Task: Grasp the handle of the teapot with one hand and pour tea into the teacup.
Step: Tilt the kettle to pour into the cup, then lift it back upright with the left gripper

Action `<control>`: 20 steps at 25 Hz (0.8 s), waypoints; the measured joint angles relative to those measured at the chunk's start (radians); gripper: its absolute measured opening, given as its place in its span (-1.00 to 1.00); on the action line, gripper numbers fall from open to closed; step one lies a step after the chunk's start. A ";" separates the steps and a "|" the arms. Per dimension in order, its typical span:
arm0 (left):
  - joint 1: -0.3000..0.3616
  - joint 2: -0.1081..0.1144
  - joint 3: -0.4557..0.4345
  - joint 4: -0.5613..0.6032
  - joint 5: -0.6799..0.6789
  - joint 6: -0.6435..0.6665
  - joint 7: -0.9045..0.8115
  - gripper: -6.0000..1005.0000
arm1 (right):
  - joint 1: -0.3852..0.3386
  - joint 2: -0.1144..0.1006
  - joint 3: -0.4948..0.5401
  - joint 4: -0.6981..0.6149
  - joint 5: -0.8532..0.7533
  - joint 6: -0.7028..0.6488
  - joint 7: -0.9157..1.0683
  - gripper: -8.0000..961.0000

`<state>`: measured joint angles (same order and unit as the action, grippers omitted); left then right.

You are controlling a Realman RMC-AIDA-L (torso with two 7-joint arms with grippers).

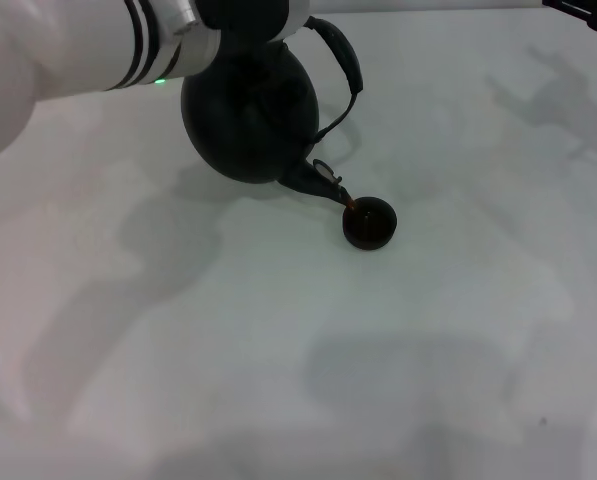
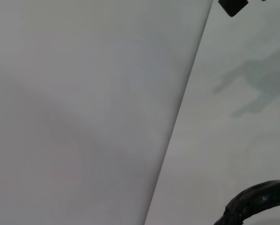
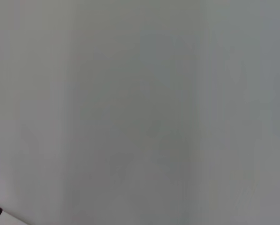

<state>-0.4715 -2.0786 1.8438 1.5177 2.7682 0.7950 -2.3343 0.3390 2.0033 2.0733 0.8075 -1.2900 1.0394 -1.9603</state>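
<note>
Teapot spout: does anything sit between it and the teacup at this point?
Nothing visible does. The teapot is tilted by the left arm, its spout right above the teacup rim on bare table.

The teapot [image 1: 250, 112] was a deep blackish green, glossy enough to catch a dull sheen along its belly. Its handle [image 1: 344, 55] ran dark, brownish-black, and in the left wrist view that same arch [image 2: 257, 199] looked near black with faint pale flecks. At the spout [image 1: 323, 182] there was a small light glint, and a thin thread of reddish-brown tea [image 1: 348, 206] at its tip. The teacup [image 1: 368, 223] was plain black. The table [image 1: 278, 360] was off-white, patterned only by soft grey shadows. The left arm [image 1: 88, 50] was white, banded with black stripes, a green light [image 1: 160, 81] glowing beside them.
</note>
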 joint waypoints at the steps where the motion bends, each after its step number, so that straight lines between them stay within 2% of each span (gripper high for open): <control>1: -0.001 0.000 0.001 0.000 0.001 0.001 0.000 -0.76 | 0.000 0.000 0.000 0.000 0.000 0.000 0.000 0.79; 20: -0.026 0.003 0.019 -0.020 0.004 0.003 0.002 -0.76 | 0.000 0.000 0.001 -0.002 0.000 -0.005 -0.006 0.79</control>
<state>-0.4974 -2.0754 1.8625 1.4976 2.7724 0.7978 -2.3327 0.3390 2.0034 2.0740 0.8053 -1.2900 1.0341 -1.9659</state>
